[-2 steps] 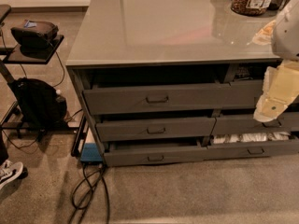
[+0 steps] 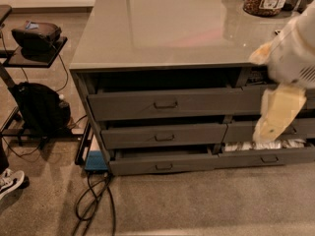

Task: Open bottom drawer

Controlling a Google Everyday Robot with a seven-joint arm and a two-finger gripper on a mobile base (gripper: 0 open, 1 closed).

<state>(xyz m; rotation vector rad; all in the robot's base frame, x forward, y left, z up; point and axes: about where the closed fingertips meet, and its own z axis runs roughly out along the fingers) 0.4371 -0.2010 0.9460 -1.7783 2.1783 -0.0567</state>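
Camera view: gripper poised up-right of bottom drawer, aperture indeterminate, likely staged for reaching its bail handle.

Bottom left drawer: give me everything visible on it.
The bottom drawer is shallow, dark grey, metal-looking, with a flat front and one small central bail handle. It stands slightly pulled out, a strip of bare grey interior showing. The end effector is clear of it, up right, over the right-hand drawers.
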